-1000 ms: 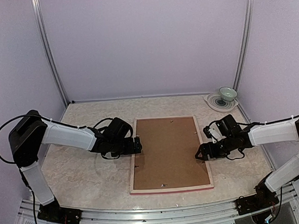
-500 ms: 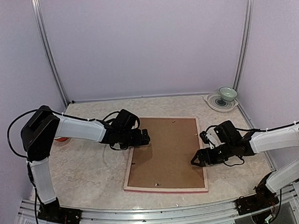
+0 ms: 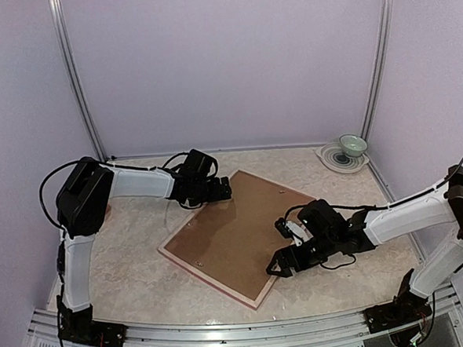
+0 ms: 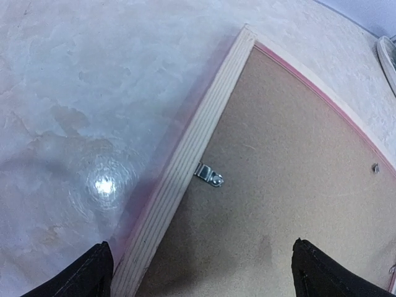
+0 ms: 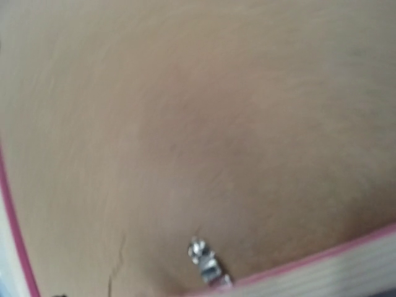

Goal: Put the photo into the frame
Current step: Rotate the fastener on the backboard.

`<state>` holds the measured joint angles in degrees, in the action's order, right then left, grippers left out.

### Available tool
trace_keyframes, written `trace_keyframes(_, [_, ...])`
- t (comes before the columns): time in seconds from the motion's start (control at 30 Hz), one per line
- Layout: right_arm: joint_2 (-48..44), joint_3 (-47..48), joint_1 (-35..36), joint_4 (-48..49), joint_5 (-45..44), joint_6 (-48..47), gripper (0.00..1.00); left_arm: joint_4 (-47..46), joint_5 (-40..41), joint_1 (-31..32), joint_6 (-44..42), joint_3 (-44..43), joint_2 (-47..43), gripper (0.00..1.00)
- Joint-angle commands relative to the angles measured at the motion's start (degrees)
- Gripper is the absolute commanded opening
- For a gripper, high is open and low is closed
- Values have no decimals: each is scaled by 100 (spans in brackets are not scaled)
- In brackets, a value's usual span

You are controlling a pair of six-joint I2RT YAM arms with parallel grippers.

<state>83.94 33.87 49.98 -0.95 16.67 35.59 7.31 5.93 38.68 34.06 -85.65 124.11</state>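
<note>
The large rectangular picture frame (image 4: pixel 184 167), pale wood on its back with bright pink edges, lies face down and turned diagonally in the middle of the marbled counter (image 3: pixel 127 266). Its plain brown backing board (image 3: pixel 231 236) faces up, and a small metal clip (image 4: pixel 209 176) sits at the rim. The left claw (image 3: pixel 223 191) is at the frame's upper corner, jaws spread fully wide over the wooden rim and gripping nothing. The right claw (image 3: pixel 278 265) hangs low over the board by the frame's lower right edge, likewise wide open and holding nothing, while a small green bowl (image 3: pixel 353 143) sits on a striped plate (image 3: pixel 330 159) in the counter's upper right corner.
</note>
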Motion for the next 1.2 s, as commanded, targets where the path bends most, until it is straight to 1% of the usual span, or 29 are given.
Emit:
trace_keyframes(0.0, [438,419,445,165,-93,110,91,-113,-246,-11,1,-266,-32,99])
trace_keyframes(0.1, [96,526,452,-289,-400,-12,92,-89,-70,-202,80,-67,-509,99])
trace_keyframes(0.27, [-779,839,236,-1324,-1020,-443,94,524,524,-270,292,298,-1530,99])
trace_keyframes(0.37, [-1203,1014,-211,-1637,-1143,-674,95,660,710,-137,610,890,-2128,99])
trace_keyframes(0.4, [-1287,1064,-419,-1699,-1149,-745,95,672,777,-60,731,1148,-2448,99])
trace_keyframes(0.53, [-1337,1376,-1238,-1802,-1160,-1058,97,985,1238,347,1157,1990,-3251,99])
trace_keyframes(0.63, [-1057,1648,-1744,-1690,-1149,-1245,99,1372,1457,627,1586,2587,-3688,99])
trace_keyframes(0.8, [-118,1976,-2503,-1171,-838,-1254,99,1532,1389,1059,2363,3621,-4402,99])
trace_keyframes(0.97, [889,2450,-2944,-816,-575,-1189,99,1866,1521,1534,3060,4177,-5100,99])
trace_keyframes(1.07, [1492,2818,-3125,-803,-570,-1261,99,1920,1511,1795,3401,4470,-5350,99])
trace_keyframes(1.17, [1966,3140,-3262,-788,-386,-1283,99,1864,1472,1885,3610,4756,-5458,99])
